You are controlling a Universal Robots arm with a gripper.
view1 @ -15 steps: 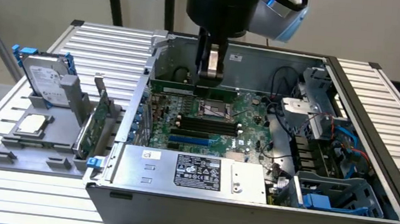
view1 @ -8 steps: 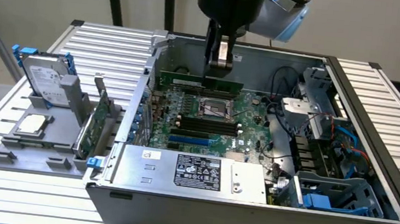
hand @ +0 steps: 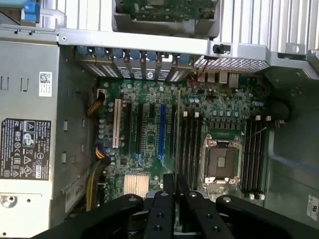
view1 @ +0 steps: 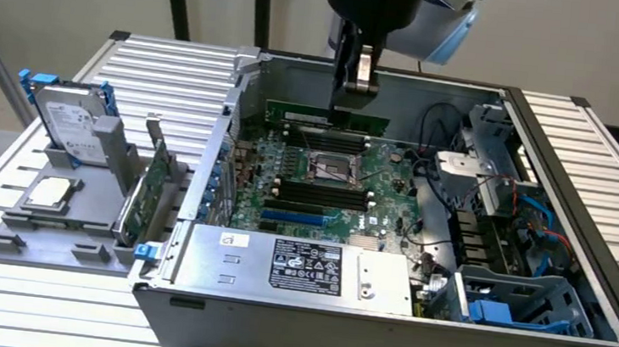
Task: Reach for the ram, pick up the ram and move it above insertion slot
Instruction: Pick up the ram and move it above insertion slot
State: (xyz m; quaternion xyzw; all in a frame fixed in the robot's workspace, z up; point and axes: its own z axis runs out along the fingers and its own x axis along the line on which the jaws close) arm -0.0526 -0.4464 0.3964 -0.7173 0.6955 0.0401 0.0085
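We note the power supply [view1: 300,266] nearest, then the motherboard [view1: 326,179] with its black slots [view1: 313,195]. Beyond them, the claw [view1: 353,101] is clamped on the ram [view1: 327,117], held edgewise above the board's far slots.

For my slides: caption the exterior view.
Gripper holds the ram above the motherboard inside the open computer case.

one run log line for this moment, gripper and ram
gripper: shut on ram | ram: held on edge, above motherboard near the case's back wall | case: open
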